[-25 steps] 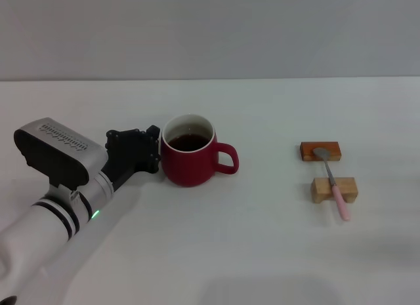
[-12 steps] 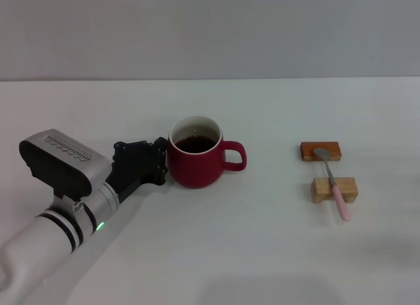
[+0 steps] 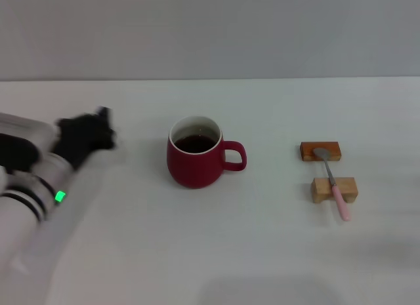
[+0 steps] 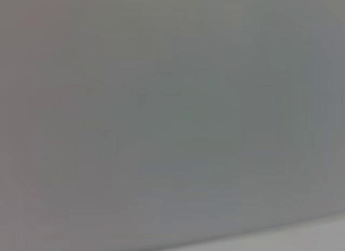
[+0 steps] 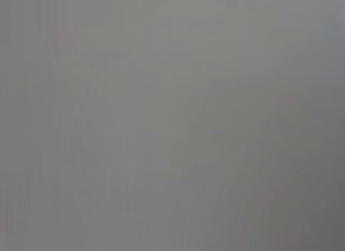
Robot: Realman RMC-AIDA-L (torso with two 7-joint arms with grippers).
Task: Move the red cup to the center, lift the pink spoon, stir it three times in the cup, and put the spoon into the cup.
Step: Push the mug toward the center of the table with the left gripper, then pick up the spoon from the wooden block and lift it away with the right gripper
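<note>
Since the earlier frames the left gripper has pulled away from the red cup, which has shifted a little toward the table's middle; the gripper now sits well apart from it, out on the side opposite the handle. Its fingers are smeared by motion, so I cannot tell whether they are spread or closed. Neither wrist view shows anything usable, and the right gripper is not in view.

On the white table the cup stands upright with dark liquid inside, its handle pointing away from the left gripper. Well beyond it from that gripper are two wooden blocks, with the pink spoon bridging them, its metal bowl on the farther block and its pink handle over the nearer one.

Centering looks done, so lifting the spoon seems next. I judge the slim handle could slip or flip off the blocks if pinched off-centre, and a careless stir could slop liquid or tip the cup
</note>
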